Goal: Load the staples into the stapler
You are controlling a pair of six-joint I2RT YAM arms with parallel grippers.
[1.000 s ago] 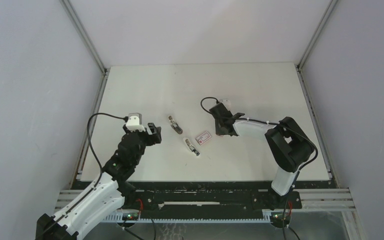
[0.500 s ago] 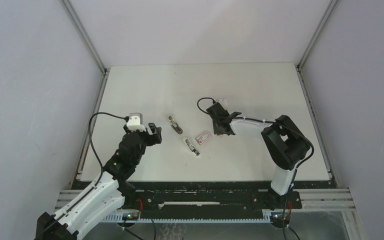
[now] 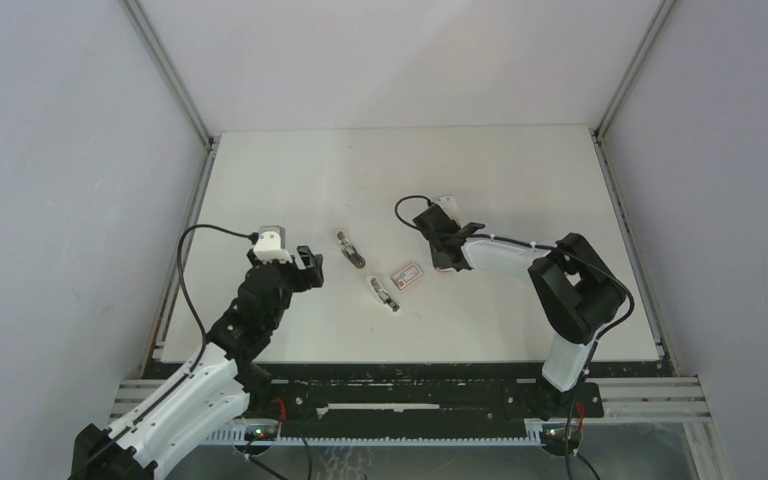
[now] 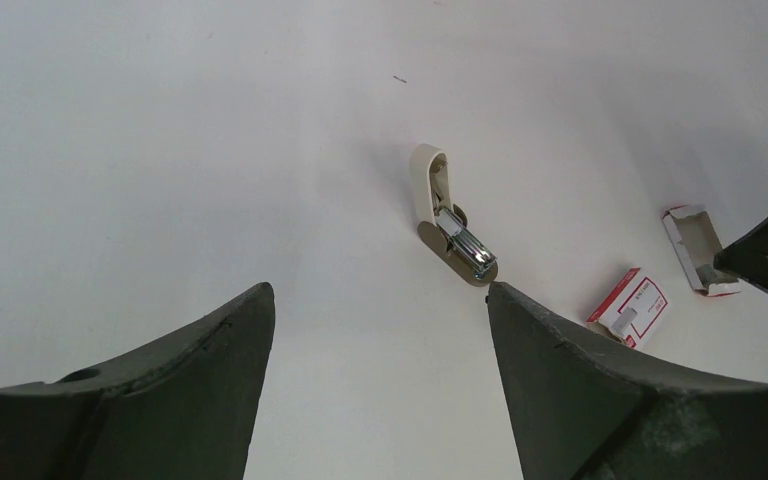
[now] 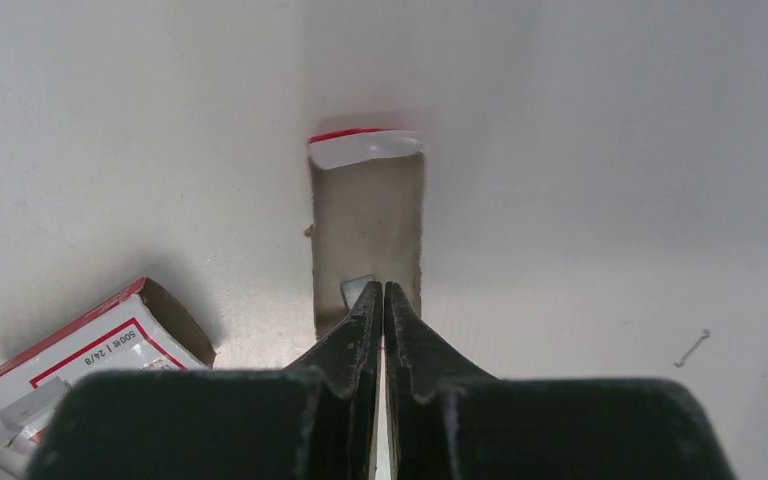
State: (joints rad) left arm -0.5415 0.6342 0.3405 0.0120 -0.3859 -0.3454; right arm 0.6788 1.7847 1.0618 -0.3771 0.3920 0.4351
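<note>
Staples box is in two bits right now. The pink-red sleeve [image 5: 90, 350] lies in the lower left of the right wrist view, and the grey inner tray [image 5: 365, 215] sits dead centre, just beside it. The right gripper [image 5: 381, 290] has its jaws pressed fully together, tips down in the near end of the tray right by a little metal strip of staples [image 5: 357, 291]. Can't tell if it's actually pinching the strip. The left gripper [image 4: 377, 290] hangs wide open, holding nothing, with the stapler [image 4: 450, 228] above centre in its view. My take: lift slow and straight so the strip doesn't crumble or drag the tray along.
</note>
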